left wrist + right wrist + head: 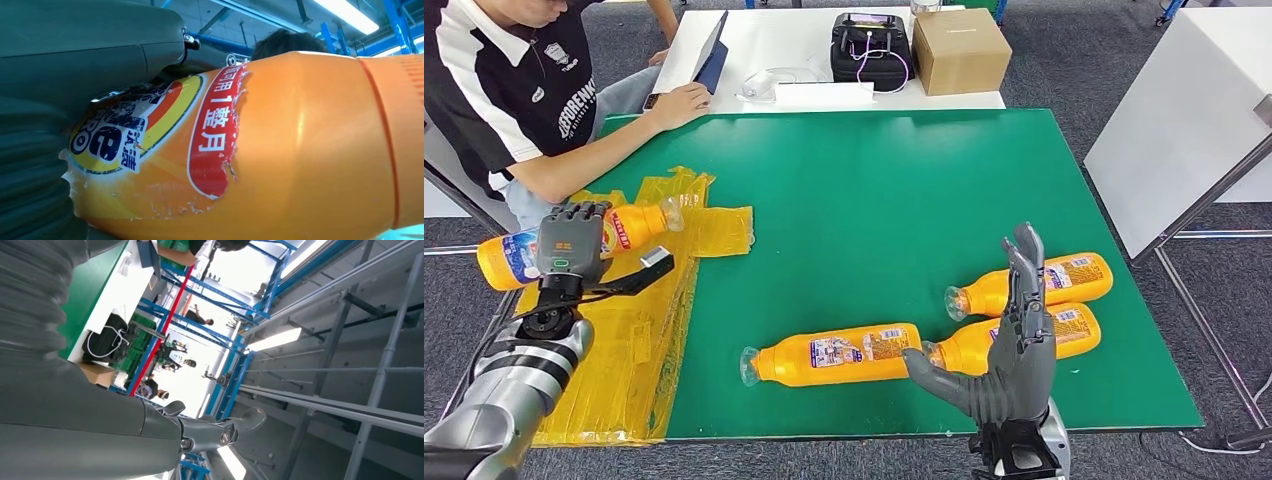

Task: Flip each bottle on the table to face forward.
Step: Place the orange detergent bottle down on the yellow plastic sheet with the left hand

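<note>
Over the yellow sheet (639, 330) at the table's left edge, the held bottle (574, 243) lies sideways in the left hand (570, 240), whose fingers wrap its middle. By my reading, this one is mid-flip; next it needs turning label-forward and setting down. Four bottles in all: three (834, 354) lie on the green table (874, 190) near the right hand (1012, 345), spread and empty.

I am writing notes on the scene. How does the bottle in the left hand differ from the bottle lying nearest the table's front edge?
The held bottle is gripped by the left hand above the yellow sheet; the front bottle lies free on the green table. The held bottle's neck points right, the front bottle's left. Both are orange, labelled and horizontal.
</note>
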Robot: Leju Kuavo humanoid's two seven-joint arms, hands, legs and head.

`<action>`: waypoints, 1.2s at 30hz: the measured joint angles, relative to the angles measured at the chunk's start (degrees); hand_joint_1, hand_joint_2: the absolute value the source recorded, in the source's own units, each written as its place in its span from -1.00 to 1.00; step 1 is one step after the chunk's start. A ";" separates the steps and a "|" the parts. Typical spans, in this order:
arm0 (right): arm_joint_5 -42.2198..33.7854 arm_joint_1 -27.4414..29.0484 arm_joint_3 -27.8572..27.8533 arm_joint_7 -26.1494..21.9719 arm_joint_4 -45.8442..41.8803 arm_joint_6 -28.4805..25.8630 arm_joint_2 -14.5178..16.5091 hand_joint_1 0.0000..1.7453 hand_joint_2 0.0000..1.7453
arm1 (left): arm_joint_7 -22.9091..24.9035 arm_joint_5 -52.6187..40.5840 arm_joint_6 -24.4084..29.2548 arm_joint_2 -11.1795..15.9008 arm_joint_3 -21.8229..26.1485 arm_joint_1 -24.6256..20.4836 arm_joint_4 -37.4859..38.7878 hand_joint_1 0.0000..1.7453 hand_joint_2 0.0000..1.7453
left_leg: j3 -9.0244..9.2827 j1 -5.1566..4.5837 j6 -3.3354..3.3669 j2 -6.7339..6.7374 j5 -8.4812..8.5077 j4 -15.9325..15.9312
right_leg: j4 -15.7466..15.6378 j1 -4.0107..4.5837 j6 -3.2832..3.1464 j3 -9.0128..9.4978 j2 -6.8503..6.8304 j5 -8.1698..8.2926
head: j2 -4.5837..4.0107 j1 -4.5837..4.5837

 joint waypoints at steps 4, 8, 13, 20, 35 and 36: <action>0.94 0.02 -0.16 0.13 -0.05 -0.49 -0.26 -1.00 1.00 | 0.50 0.00 -0.52 0.22 -0.28 0.01 0.74 1.00 1.00 | 0.00 0.00 0.00 0.00 0.00 0.00 | 0.00 0.01 0.00 0.00 0.00 0.00 | 0.00 0.00; 1.49 0.02 -0.48 0.29 -0.05 -0.95 -0.54 -1.00 1.00 | 0.66 0.00 -0.74 0.38 -0.42 0.01 1.40 1.00 1.00 | -0.01 0.00 0.00 0.00 0.00 0.00 | 0.00 0.02 0.00 0.00 0.00 0.00 | 0.00 0.00; 1.82 0.02 -0.58 0.37 -0.05 -1.08 -0.81 -1.00 1.00 | 0.66 0.00 -1.04 0.44 -0.47 0.00 1.91 1.00 1.00 | -0.01 0.00 0.00 -0.01 0.00 0.00 | 0.00 0.02 0.00 0.00 0.00 0.00 | 0.00 0.00; 2.92 0.03 -0.68 1.32 -0.05 -1.90 -1.13 -1.00 1.00 | 0.71 -0.01 -1.95 0.54 -0.49 0.04 2.28 1.00 1.00 | 0.00 0.00 0.00 -0.02 0.00 0.00 | 0.00 0.02 0.00 0.01 0.00 0.00 | 0.00 0.00; 21.13 -0.89 -0.74 14.39 6.78 1.01 -3.92 -1.00 1.00 | -15.83 14.77 -12.87 -2.26 5.60 3.09 4.51 -1.00 1.00 | -0.01 -0.01 0.00 -0.06 -0.01 0.00 | -0.01 0.00 0.00 0.04 -0.03 0.00 | 0.00 -0.01; 22.01 -1.39 -0.73 15.55 7.84 1.85 -4.28 -1.00 1.00 | -17.01 16.04 -13.89 -2.89 6.10 3.33 4.55 -1.00 1.00 | 0.00 -0.02 0.00 -0.09 -0.01 0.00 | -0.01 -0.01 0.01 0.06 -0.05 0.00 | 0.00 -0.01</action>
